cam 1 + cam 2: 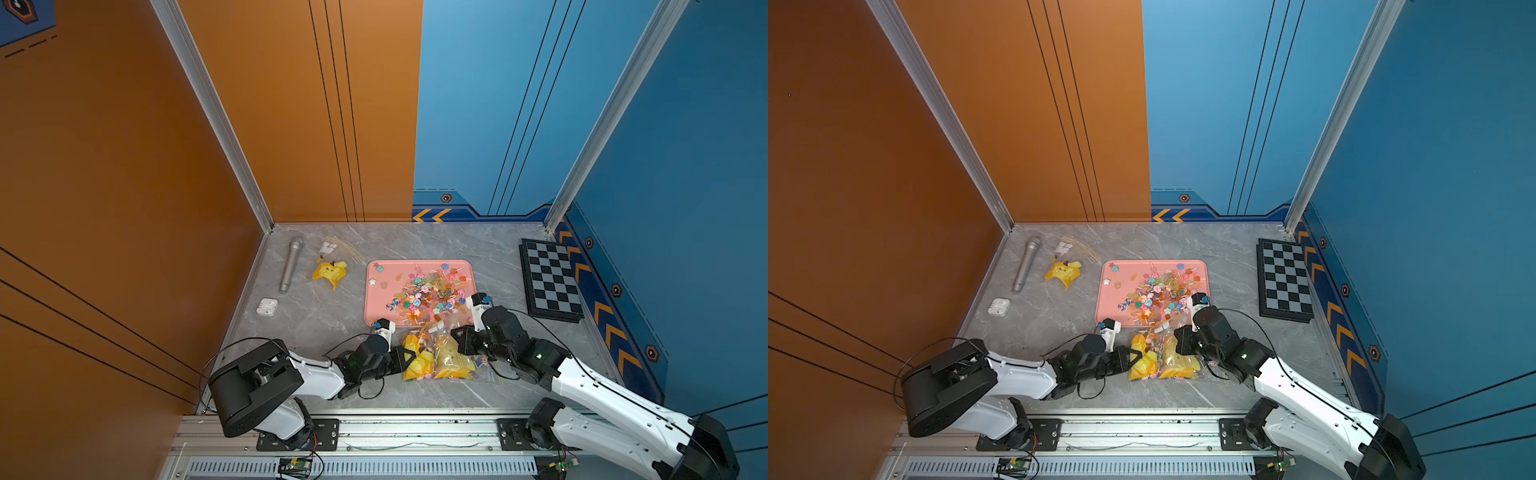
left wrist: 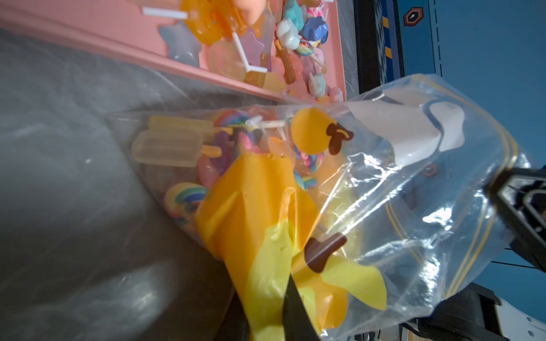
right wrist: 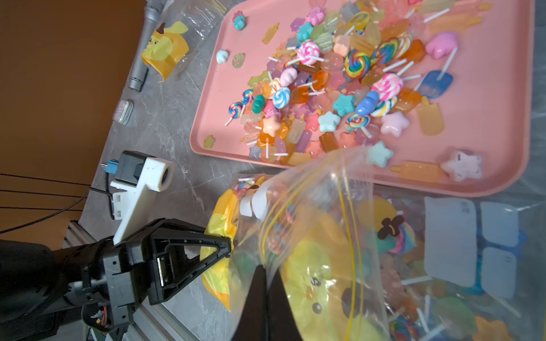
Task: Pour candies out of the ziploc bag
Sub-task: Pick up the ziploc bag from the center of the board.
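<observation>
Candies [image 1: 428, 293] sit in three lots: a heap on the right half of the pink tray [image 1: 376, 299] with a few strays on its left part, more inside the ziploc bag [image 1: 440, 359], and more in a second bag on the table. I see the held bag with its mouth raised off the grey table [image 1: 316, 320], just in front of the tray's near edge, between my two arms. Its mouth, the end with the yellow zip lines, points up and to the right, toward the right gripper. In the right wrist view the mouth overlaps the tray's near rim. The closed end lies low and to the left. Long axis looks roughly left-to-right, but the bag is too crumpled to be sure.

Left gripper [image 1: 409, 353] clamps the bag's left edge, pinched onto plastic over the yellow print. Right gripper [image 3: 266, 283] is clenched on the film near the mouth, right side.

Room: bare table left of the tray up to the earbud case [image 1: 267, 307] and microphone [image 1: 291, 264]. A small bag [image 1: 330, 272] with yellow print lies beyond, toward the far-left corner. Right of the tray a bare strip runs to the chessboard [image 1: 550, 280], which sits by the right wall. Bare strip between bag and rail too. Tray's far edge stands apart from the back wall.
</observation>
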